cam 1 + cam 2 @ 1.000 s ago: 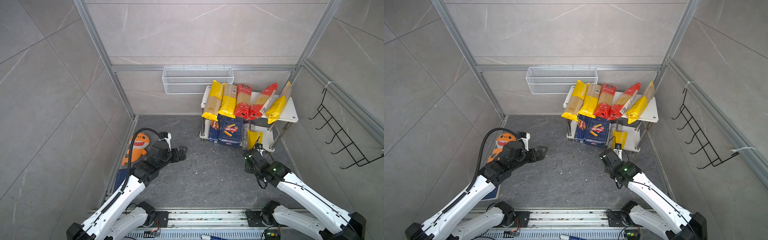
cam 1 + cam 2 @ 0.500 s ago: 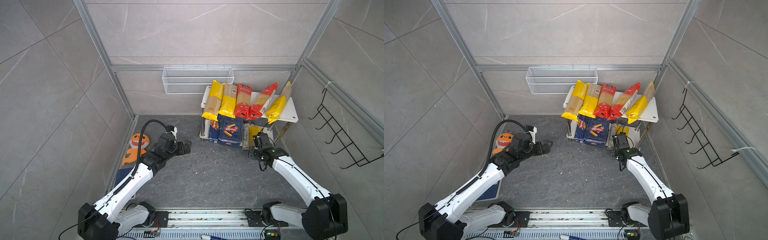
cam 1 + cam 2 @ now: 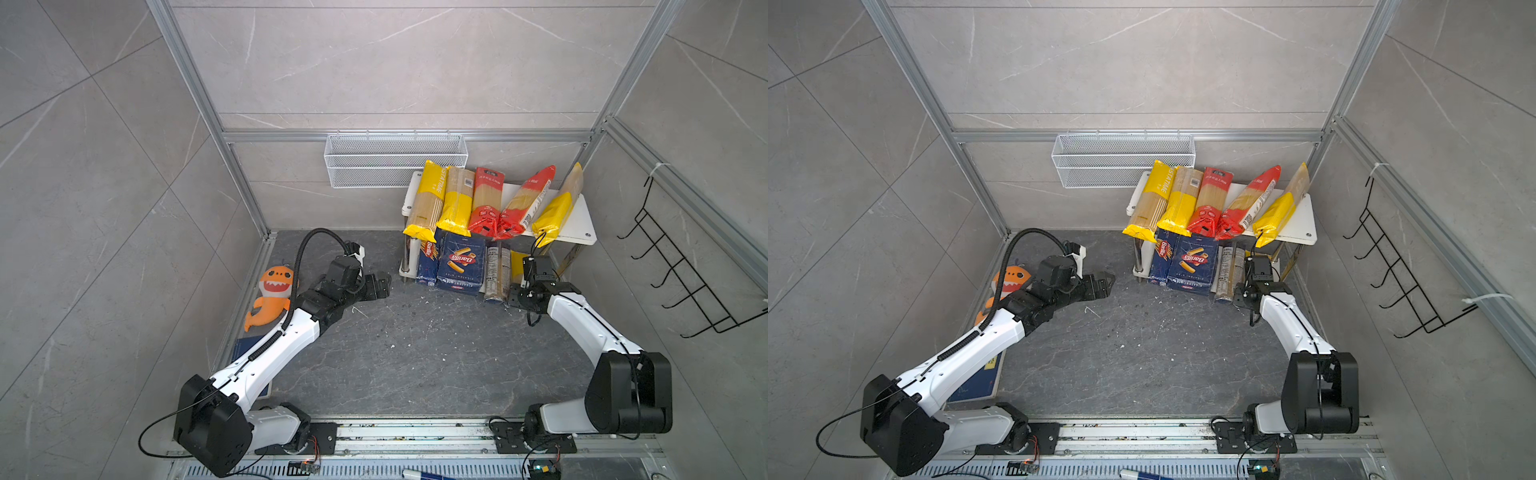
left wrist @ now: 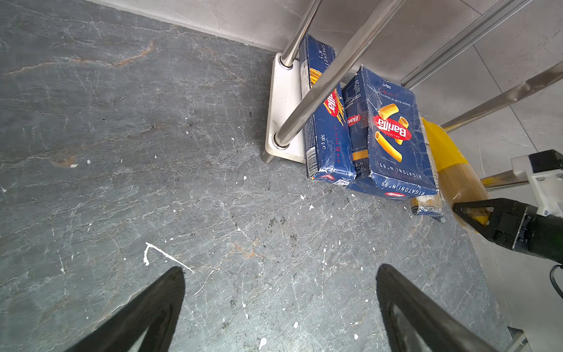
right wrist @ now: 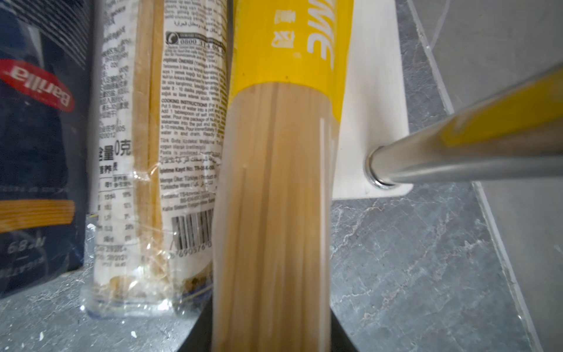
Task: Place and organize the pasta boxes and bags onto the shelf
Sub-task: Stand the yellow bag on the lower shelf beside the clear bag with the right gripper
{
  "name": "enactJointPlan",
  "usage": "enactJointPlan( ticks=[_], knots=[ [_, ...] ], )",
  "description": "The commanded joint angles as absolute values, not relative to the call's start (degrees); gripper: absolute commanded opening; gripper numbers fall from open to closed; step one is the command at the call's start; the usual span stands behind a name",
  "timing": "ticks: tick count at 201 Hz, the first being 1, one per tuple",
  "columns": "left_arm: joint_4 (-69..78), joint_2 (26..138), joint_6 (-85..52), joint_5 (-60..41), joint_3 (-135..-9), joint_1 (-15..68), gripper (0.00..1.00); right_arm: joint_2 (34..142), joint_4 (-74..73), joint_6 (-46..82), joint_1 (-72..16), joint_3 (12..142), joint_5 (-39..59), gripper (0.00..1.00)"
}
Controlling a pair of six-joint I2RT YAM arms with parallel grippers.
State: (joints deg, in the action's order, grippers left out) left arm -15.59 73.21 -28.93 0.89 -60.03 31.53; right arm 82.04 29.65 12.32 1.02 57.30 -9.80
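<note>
The white two-tier shelf on chrome tube legs (image 3: 579,226) has two dark blue Barilla cartons (image 3: 461,262) on its lower board. Beside them, the right gripper (image 5: 271,332) clamps a yellow-ended clear spaghetti bag (image 5: 274,183) reaching onto that board. The left gripper (image 4: 280,269) gapes wide, empty.

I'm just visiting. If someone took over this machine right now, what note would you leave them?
Left gripper: open, empty, above the floor.
Right gripper: shut on a yellow-ended spaghetti bag, whose far end is on the lower board of the shelf.
Done: five bags lie across the top board. Two Barilla boxes and a clear printed bag sit on the lower tier, sticking out in front.
Left: seat the held bag, let go, perhaps tidy the overhangs.
</note>
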Motion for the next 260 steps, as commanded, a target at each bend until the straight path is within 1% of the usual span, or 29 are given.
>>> enactJointPlan(
  ticks=[1, 18, 48, 54, 60, 63, 71, 83, 87, 91, 96, 100, 110, 117, 156, 183, 210, 236, 260],
  knots=[
    [-12.8, 73.2, -27.2, -0.2, -61.3, 31.1, 1.00, 81.5, 24.9, 12.0, 2.4, 60.6, -11.8, 0.07],
    [-12.8, 72.6, -27.0, -0.1, -61.0, 31.0, 1.00, 81.9, 26.2, 12.6, 2.6, 60.6, -12.7, 0.18],
    [-12.8, 71.0, -27.4, -0.3, -60.0, 31.0, 1.00, 82.4, 28.2, 13.7, 2.8, 60.4, -14.8, 0.21],
    [-12.9, 70.7, -27.4, -0.4, -59.8, 31.0, 1.00, 82.6, 28.9, 14.1, 2.9, 60.4, -15.4, 0.26],
    [-13.0, 70.5, -27.6, -0.4, -59.6, 31.0, 1.00, 82.8, 29.4, 14.4, 3.0, 60.5, -16.0, 0.37],
    [-13.1, 70.3, -27.7, -0.4, -59.5, 31.0, 1.00, 82.9, 29.7, 14.5, 3.0, 60.5, -16.3, 0.41],
    [-13.2, 70.0, -27.9, -0.6, -59.2, 31.0, 1.00, 83.6, 30.7, 15.2, 3.3, 60.8, -17.6, 0.44],
    [-13.4, 69.5, -28.2, -0.9, -58.8, 31.0, 1.00, 85.0, 33.0, 16.5, 4.0, 61.7, -19.5, 0.44],
    [-13.4, 69.3, -28.3, -0.9, -58.6, 31.0, 1.00, 85.4, 33.6, 16.8, 4.1, 61.9, -20.0, 0.42],
    [-13.6, 69.1, -28.4, -1.0, -58.5, 31.0, 1.00, 85.8, 34.1, 17.0, 4.2, 62.0, -20.1, 0.38],
    [-13.7, 68.7, -28.5, -1.0, -58.4, 31.0, 1.00, 86.2, 34.4, 17.1, 4.3, 61.9, -20.1, 0.29],
    [-13.8, 68.4, -28.5, -1.0, -58.2, 31.0, 1.00, 86.5, 34.7, 17.2, 4.3, 61.8, -20.1, 0.24],
    [-14.1, 67.7, -28.5, -1.0, -58.0, 31.0, 1.00, 86.7, 34.6, 17.5, 4.3, 61.1, -19.5, 0.16],
    [-14.5, 67.3, -28.5, -0.9, -57.9, 31.0, 1.00, 86.3, 34.2, 17.5, 4.3, 60.6, -18.4, 0.13],
    [-15.6, 65.0, -28.2, 0.0, -57.3, 31.0, 1.00, 83.1, 32.0, 16.5, 4.1, 58.4, -14.4, 0.12],
    [-15.3, 65.1, -28.5, 0.0, -57.0, 31.0, 1.00, 84.1, 31.0, 15.7, 4.0, 58.9, -13.7, 0.12],
    [-14.9, 65.7, -28.5, -0.2, -57.3, 31.0, 1.00, 86.0, 29.8, 15.3, 4.0, 59.6, -14.5, 0.15],
    [-14.9, 66.5, -28.0, 0.1, -58.0, 31.0, 1.00, 88.7, 29.9, 14.8, 4.0, 61.7, -15.2, 0.15],
    [-14.5, 67.0, -28.0, 0.2, -58.1, 31.0, 1.00, 89.1, 28.3, 14.3, 4.0, 61.5, -13.3, 0.14]
  ],
)
